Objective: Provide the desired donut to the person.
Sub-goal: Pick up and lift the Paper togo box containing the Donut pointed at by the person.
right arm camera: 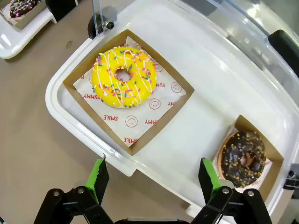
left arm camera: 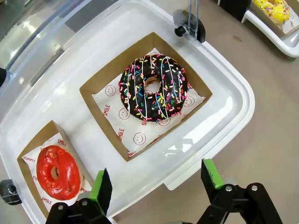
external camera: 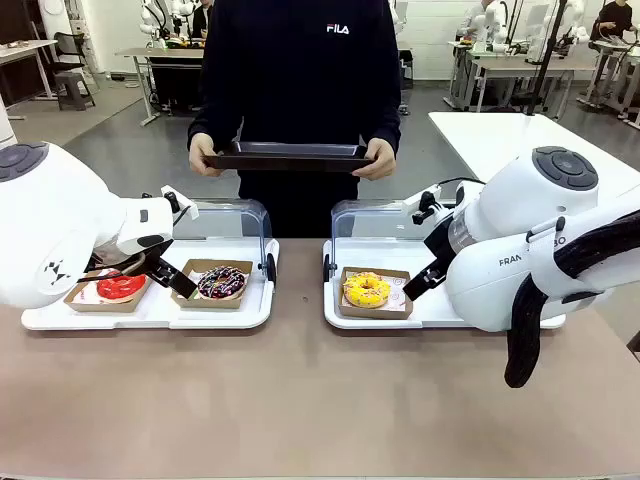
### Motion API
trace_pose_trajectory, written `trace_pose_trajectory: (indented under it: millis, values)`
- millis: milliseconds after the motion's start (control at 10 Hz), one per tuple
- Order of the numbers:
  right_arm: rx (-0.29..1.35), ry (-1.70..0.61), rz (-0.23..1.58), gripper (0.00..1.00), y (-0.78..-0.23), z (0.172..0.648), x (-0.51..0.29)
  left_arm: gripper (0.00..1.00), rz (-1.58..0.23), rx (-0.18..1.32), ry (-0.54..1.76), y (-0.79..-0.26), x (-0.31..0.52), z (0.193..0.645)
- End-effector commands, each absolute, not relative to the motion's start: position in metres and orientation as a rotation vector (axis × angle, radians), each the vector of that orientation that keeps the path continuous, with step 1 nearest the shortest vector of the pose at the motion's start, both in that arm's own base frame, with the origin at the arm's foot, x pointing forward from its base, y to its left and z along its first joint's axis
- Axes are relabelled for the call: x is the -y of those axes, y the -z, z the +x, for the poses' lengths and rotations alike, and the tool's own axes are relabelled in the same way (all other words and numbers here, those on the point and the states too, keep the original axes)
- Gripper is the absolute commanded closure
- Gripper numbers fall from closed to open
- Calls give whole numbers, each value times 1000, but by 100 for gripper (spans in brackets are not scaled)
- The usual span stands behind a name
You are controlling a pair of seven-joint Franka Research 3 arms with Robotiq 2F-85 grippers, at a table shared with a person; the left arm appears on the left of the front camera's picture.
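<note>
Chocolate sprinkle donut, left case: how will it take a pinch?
Chocolate-glazed ring donut with rainbow sprinkles: probably soft; glossy icing likely smears and sheds sprinkles if squeezed. Its shallow brown card tray looks thin, light; likely slides when pushed.

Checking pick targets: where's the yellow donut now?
Front view, right of centre: the yellow donut sits in its cardboard box at the right white tray's left end.

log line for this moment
left gripper: open, empty | right gripper: open, empty | person: holding black tray

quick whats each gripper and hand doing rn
left gripper: open, empty
right gripper: open, empty
person's hands: holding black tray
</note>
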State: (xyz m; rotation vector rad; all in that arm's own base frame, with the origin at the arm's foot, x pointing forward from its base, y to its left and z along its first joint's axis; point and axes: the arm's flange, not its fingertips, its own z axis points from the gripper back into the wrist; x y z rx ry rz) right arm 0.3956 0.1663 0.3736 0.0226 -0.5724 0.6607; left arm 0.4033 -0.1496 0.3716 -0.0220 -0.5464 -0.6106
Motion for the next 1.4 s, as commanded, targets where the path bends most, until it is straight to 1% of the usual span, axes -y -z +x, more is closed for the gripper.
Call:
trace_pose_trajectory:
  millis: [0,1300]
  values:
    - [572,-661,23,0,-374,396,-166,0,-22,547,611,-372,150,403]
    - [572,-661,23,0,-374,396,-166,0,-22,547,611,-372,150,403]
